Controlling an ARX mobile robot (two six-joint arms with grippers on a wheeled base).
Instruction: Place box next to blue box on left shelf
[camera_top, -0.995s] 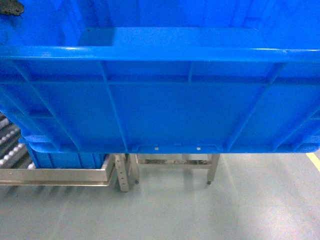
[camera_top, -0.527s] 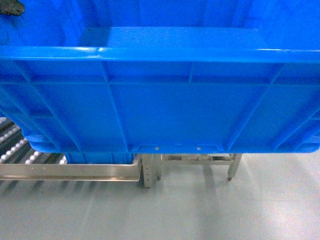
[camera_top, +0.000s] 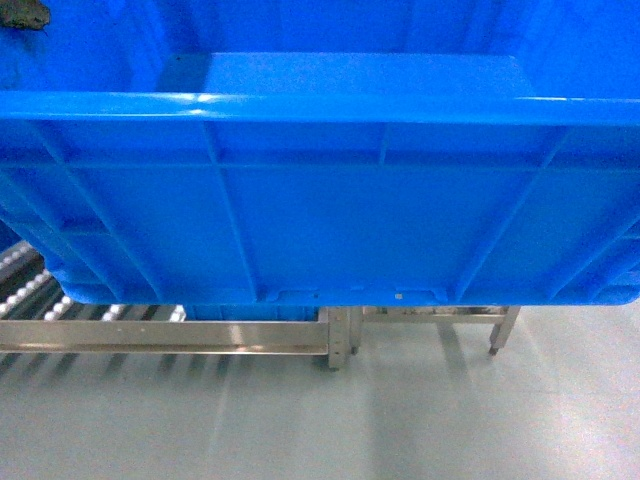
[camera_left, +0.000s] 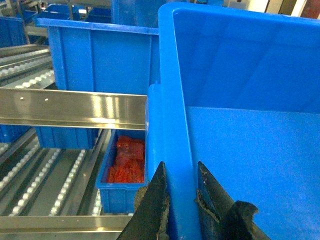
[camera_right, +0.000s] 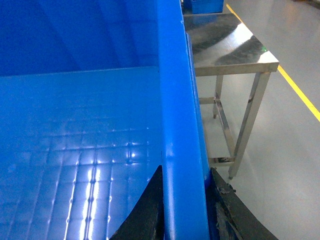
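Both grippers, left gripper (camera_left: 179, 200) and right gripper (camera_right: 182, 210), are clamping the box (camera_top: 320, 200) rims; left shelf (camera_top: 160, 335) is lying at seven o'clock below.

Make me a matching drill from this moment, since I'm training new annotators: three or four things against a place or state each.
Things:
1. box
2. small blue bin
3. steel table
4. left gripper

Places or states:
A. holds red items, low in the rack
B. stands on the grey floor, right of the box
C. clamped over a box wall
D. held up, inside empty

Pairs: 1-D, 2-A, 3-B, 4-C
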